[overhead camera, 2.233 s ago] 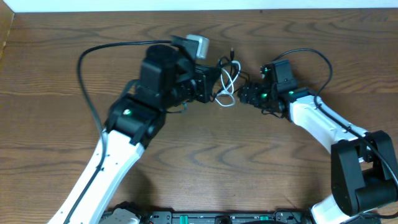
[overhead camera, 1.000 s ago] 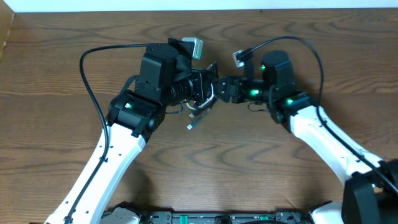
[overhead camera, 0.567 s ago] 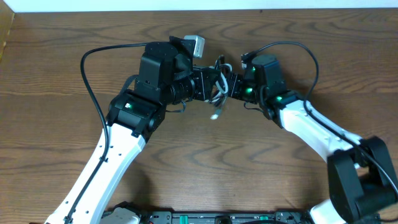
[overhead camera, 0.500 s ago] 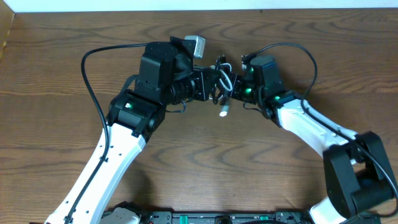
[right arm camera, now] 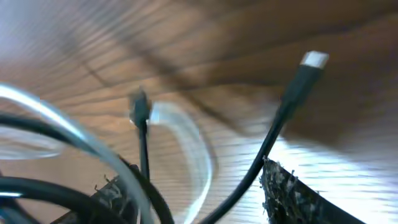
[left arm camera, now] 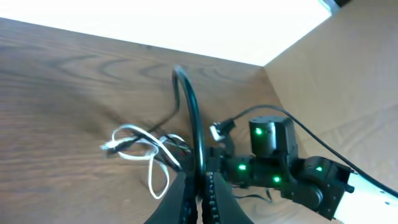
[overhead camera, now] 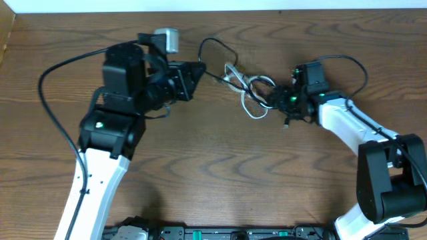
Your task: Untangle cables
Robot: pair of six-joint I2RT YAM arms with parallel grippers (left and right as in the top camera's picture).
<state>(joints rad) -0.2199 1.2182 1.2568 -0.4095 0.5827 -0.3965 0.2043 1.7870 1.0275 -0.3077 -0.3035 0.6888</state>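
The cables (overhead camera: pixel 250 93) lie as a loose knot of white and black loops between the two arms. My left gripper (overhead camera: pixel 199 69) is shut on one black cable (left arm camera: pixel 189 112), which arcs up from the pads (left arm camera: pixel 211 186) and back toward the tangle. The white cable (left arm camera: pixel 144 148) lies on the wood beyond it. My right gripper (overhead camera: pixel 275 100) sits at the right edge of the knot. In the right wrist view its jaws (right arm camera: pixel 189 180) stand apart, and a black cable with a plug end (right arm camera: pixel 313 61), another black strand (right arm camera: pixel 141 111) and a blurred white loop (right arm camera: pixel 189 146) pass between them.
The brown wooden table (overhead camera: pixel 220 180) runs to a pale wall at the back edge (overhead camera: pixel 267 5). Thick black arm wires (overhead camera: pixel 353 63) loop off the left arm (overhead camera: pixel 50 93) and the right arm. The right arm's body (left arm camera: pixel 280 171) fills the left wrist view's lower right.
My left arm has swung left, drawing the black cable with it. My right gripper has moved a little right and closed slightly. The tangle now lies stretched out between them.
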